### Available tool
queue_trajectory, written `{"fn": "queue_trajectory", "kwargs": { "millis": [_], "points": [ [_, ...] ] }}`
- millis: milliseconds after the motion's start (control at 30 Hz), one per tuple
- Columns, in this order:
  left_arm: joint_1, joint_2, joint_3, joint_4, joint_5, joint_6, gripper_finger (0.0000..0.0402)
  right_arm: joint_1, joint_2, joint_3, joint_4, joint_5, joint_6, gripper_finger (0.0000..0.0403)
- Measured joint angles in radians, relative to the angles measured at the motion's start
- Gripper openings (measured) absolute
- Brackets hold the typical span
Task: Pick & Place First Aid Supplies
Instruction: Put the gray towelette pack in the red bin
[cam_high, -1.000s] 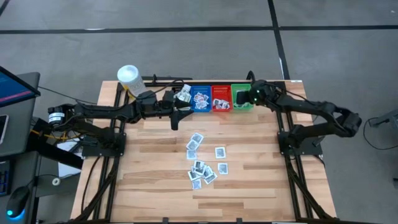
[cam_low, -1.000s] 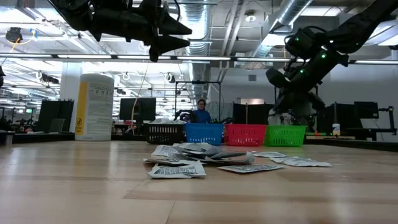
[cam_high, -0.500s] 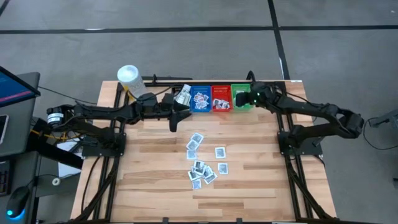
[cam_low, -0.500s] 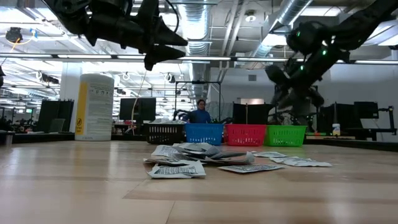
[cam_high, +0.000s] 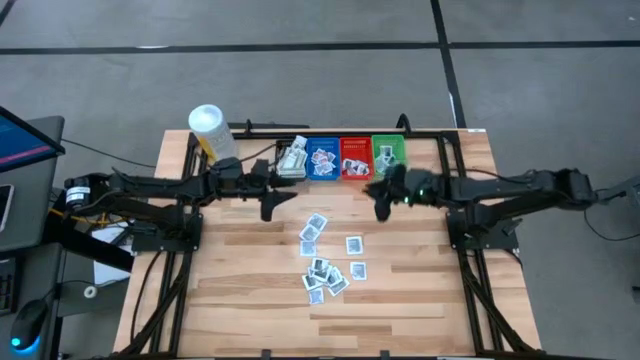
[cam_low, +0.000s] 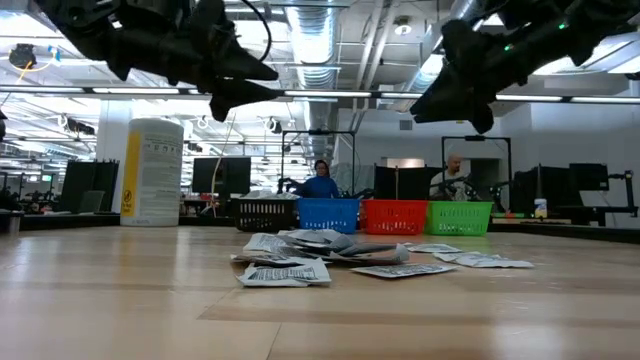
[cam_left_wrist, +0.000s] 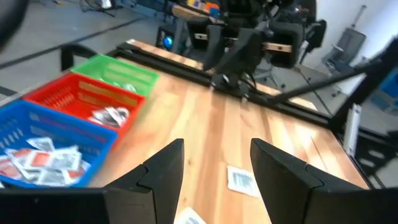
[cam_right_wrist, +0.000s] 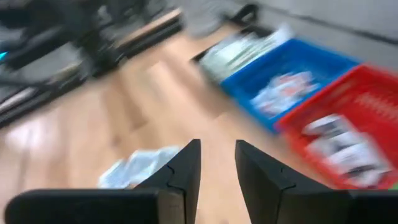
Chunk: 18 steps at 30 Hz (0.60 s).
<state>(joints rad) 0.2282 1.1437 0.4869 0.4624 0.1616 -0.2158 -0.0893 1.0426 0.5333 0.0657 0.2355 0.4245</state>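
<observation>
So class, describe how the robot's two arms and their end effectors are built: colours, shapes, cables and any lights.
Both arms are dark, slender, jointed links. The left end effector has two black, wedge-shaped fingers; the right end effector matches it. Small green lights glow on the right arm's wrist. Black cables trail near the left arm's base.

I see a pale wood-grain bench, white packets with dark and blue marks, and bins in a row: black, blue, red, green. The white tub carries a yellow label. Both arms are dark.
</observation>
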Motion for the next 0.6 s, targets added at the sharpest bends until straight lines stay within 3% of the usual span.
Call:
{"fn": "queue_trajectory", "kwargs": {
  "millis": [300, 600],
  "points": [
    [-0.074, 0.009, -0.063, 0.000, 0.004, 0.002, 0.0186, 0.255, 0.146, 0.000, 0.014, 0.048, 0.036, 0.0095],
    [-0.145, 0.009, -0.075, 0.002, 0.002, -0.009, 0.0186, 0.364, 0.395, 0.023, 0.085, 0.064, 0.037, 0.0095]
  ]
}}
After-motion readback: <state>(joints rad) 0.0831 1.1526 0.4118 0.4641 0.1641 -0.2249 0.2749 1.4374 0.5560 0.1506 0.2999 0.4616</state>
